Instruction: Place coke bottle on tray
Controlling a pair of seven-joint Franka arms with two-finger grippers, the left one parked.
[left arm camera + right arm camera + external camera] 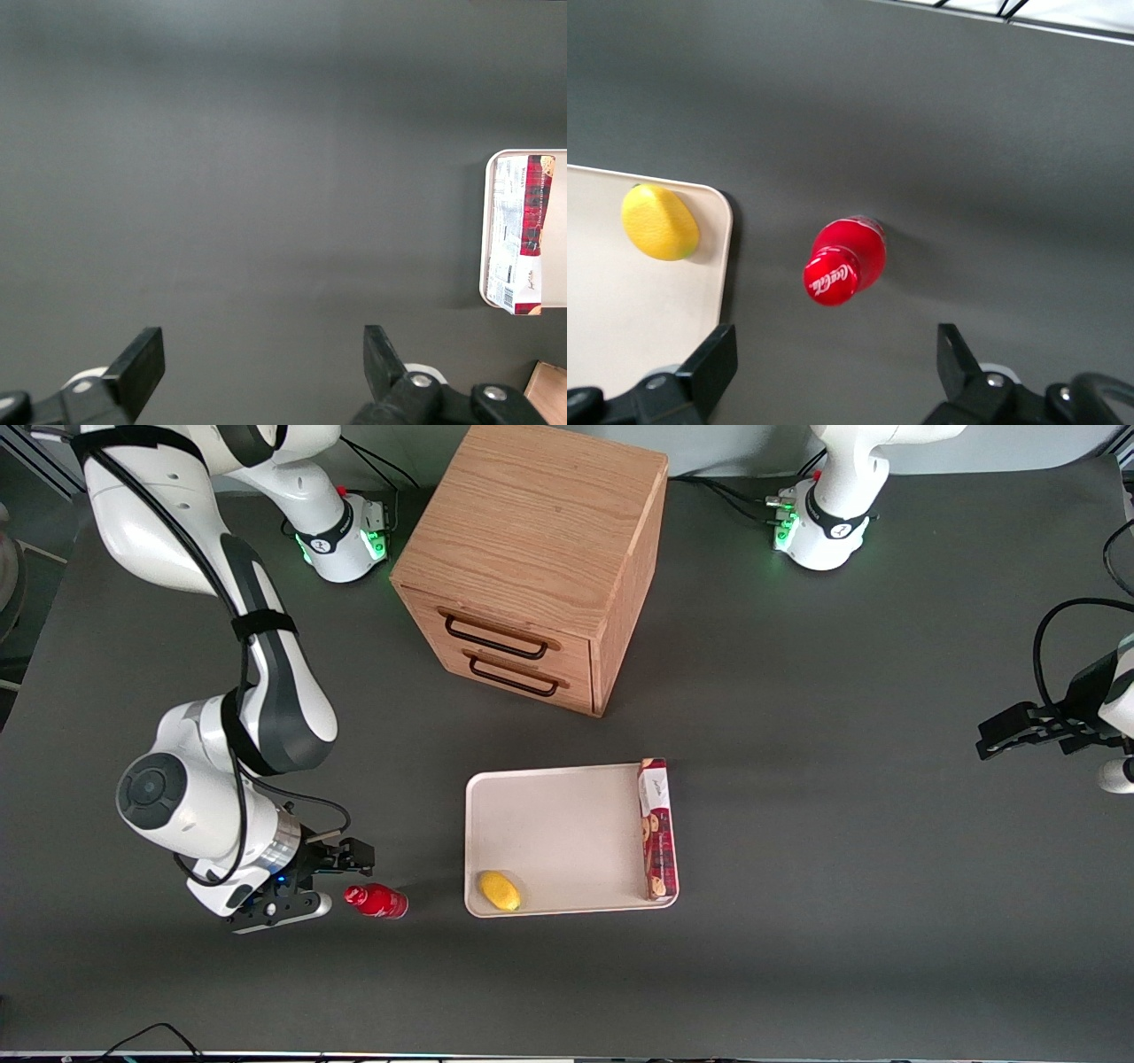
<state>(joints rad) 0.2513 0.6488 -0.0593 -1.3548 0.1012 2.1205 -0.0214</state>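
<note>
The right arm's gripper (341,877), fingers spread wide and empty, hovers beside the small red coke bottle (376,901) standing near the flat off-white tray (558,837).

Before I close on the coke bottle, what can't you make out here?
- Gripper, open beside the coke bottle: front view, the arm's wrist covers its fingertips.
- Whether the bottle stands or lies: unclear in both views.
- Tray: cut off in right wrist view.
- Biscuit box print: too small.
- Drawer cabinet contents: drawers shut.
</note>
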